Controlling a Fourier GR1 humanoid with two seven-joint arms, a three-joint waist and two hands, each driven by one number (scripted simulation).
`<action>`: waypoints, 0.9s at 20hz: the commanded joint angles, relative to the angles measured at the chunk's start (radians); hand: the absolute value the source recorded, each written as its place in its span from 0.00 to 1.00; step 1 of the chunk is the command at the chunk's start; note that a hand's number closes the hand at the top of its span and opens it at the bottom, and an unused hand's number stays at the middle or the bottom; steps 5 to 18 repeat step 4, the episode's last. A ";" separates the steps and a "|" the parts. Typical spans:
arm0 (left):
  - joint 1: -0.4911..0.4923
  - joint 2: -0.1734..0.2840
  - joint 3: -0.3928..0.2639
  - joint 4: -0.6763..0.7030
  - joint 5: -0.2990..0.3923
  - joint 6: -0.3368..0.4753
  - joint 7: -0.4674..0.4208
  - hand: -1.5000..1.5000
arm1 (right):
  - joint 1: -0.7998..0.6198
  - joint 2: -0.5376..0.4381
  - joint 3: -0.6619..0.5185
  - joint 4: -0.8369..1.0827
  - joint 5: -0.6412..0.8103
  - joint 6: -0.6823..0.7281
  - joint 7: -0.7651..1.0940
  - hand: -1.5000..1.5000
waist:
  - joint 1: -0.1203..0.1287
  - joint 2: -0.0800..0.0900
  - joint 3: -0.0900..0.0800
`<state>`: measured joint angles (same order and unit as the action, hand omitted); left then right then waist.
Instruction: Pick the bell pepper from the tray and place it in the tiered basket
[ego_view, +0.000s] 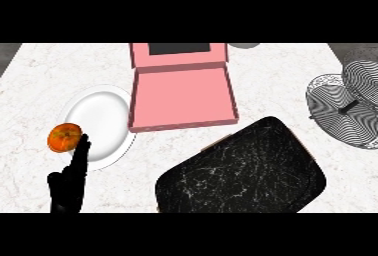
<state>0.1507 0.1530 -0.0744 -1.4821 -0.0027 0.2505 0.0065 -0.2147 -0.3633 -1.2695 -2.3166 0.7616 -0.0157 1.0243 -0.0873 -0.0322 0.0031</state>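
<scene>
Overhead, head view. The orange bell pepper (63, 138) sits at the left rim of a white plate (102, 112), neither on the black marbled tray (244, 172) nor in the wire tiered basket (347, 107) at the far right of the bench (44, 70). Nothing rests on the tray that I can see.

My left hand (68, 185) stands at the lower left with its fingers straight and held together, pointing up the view and holding nothing. The fingertip (84, 142) ends just beside the pepper; I cannot tell whether it touches. My right hand does not show.

As I judge it, the pepper has to be held before it can travel, and straight fingers set against its side would only roll it along the plate's rim. A good grasp would have the fingers spread first, come over the crown, and then curl with the thumb on the opposite side. The basket lies well apart, past the open pink box (183, 92) and the tray, so I would carry the pepper high enough to clear both and lower it inside the wire rim, not onto it.

No brand, label or legible writing appears on the box, plate, tray or basket.
</scene>
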 joint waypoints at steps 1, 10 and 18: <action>0.041 0.008 0.026 0.040 0.031 -0.018 0.016 0.50 | 0.090 0.037 -0.132 -0.173 -0.228 0.160 0.060 0.00 | -0.039 -0.007 -0.005; 0.069 -0.011 0.012 0.017 0.012 0.011 0.010 0.50 | 0.093 0.064 -0.186 -0.195 -0.301 0.188 0.030 0.00 | -0.038 -0.011 -0.005; 0.069 -0.011 0.012 0.017 0.012 0.011 0.010 0.50 | 0.093 0.064 -0.186 -0.195 -0.301 0.188 0.030 0.00 | -0.038 -0.011 -0.005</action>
